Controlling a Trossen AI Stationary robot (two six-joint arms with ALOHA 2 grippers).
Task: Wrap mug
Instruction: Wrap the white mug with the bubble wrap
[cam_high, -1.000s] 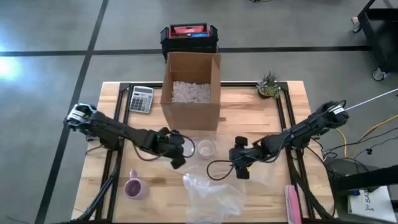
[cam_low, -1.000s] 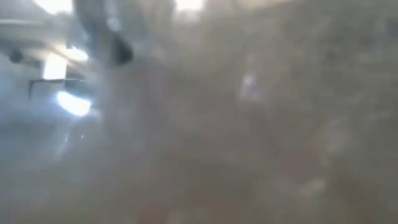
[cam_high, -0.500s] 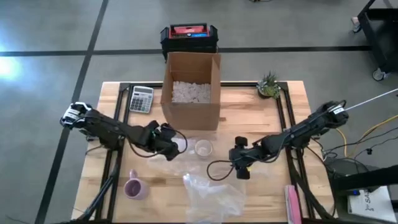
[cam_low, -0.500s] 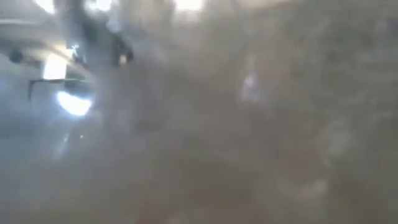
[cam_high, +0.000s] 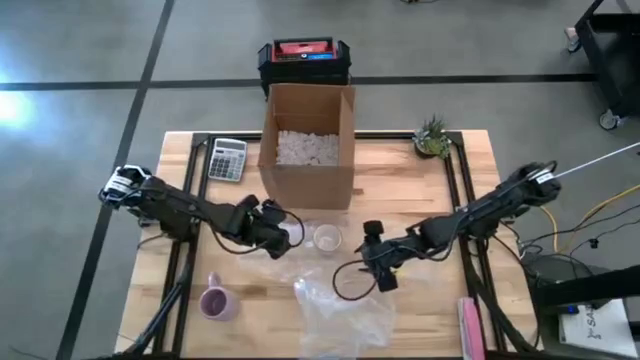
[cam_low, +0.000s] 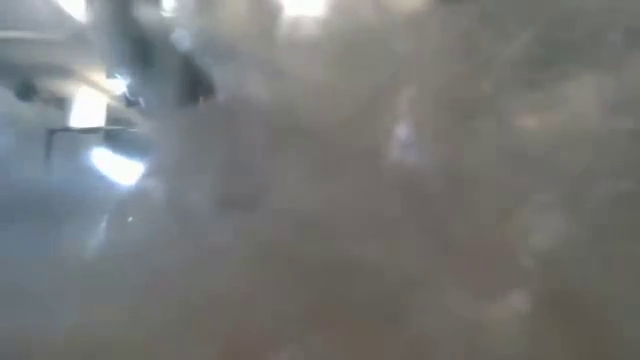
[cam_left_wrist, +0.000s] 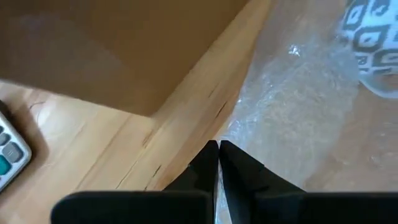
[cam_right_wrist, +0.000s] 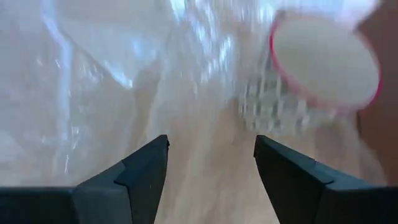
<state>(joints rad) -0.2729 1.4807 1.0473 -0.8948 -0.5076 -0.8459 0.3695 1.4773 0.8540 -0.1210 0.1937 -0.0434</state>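
Right end effector slid, fingers wide and empty, toward mug standing on plastic wrap before box, while left end effector, pinched on wrap edge, drew back slightly, readying wrapping.

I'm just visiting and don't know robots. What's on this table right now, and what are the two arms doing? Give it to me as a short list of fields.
Mug being wrapped: patterned mug, on the bubble wrap
Wrapping: clear bubble wrap, spread toward the table's front
Second mug: pink mug, front left, apart from the wrap
Box: open cardboard box with white packing filler, at the back
Other items: calculator, small plant
Left gripper: jaws shut, at the wrap's edge left of the patterned mug
Right gripper: jaws open, low over the wrap, right of the mug
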